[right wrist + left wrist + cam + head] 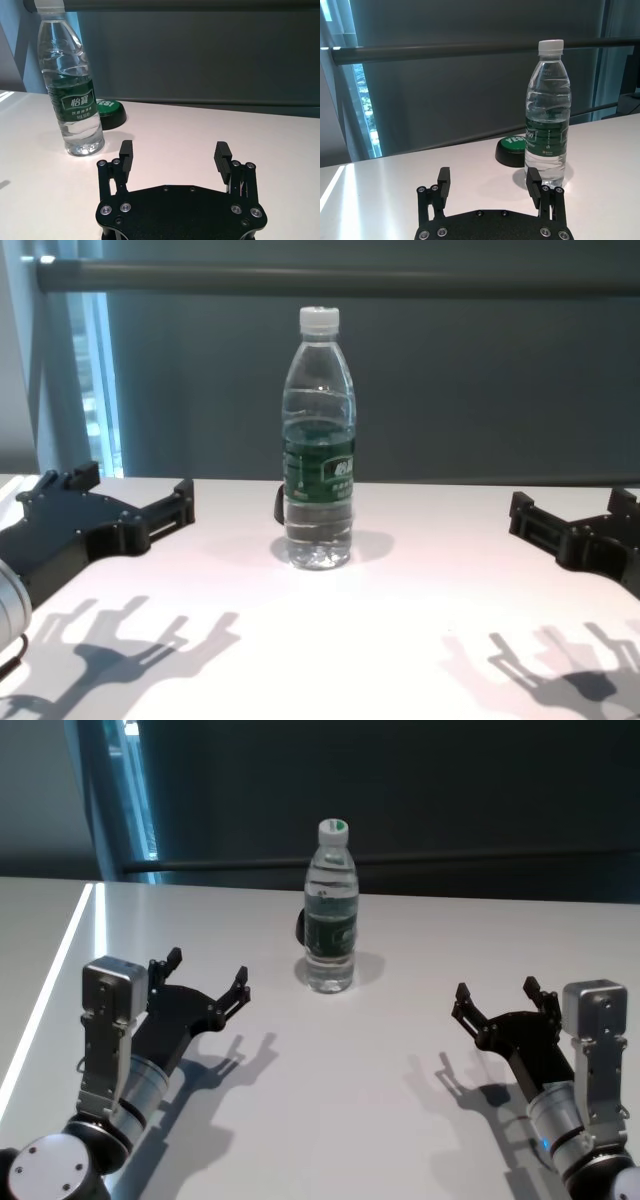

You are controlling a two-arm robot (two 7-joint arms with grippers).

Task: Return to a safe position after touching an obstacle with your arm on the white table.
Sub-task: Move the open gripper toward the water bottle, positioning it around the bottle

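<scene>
The obstacle, a clear water bottle (330, 910) with a white cap and green label, stands upright on the white table (400, 1120), far centre. My left gripper (208, 970) hovers low at the near left, open and empty, apart from the bottle. On the near right my right gripper (496, 990) is likewise open and empty. In the left wrist view the bottle (547, 115) rises just beyond one finger of the left gripper (488, 176). The right wrist view has the bottle (70, 90) well off to one side of the right gripper (175, 148). The chest view shows the bottle (319, 450) between both grippers.
A round black puck with a green top (512, 150) lies just behind the bottle. A dark wall with a horizontal rail (340, 278) backs the table. The table's left edge (55, 975) runs beside a window strip.
</scene>
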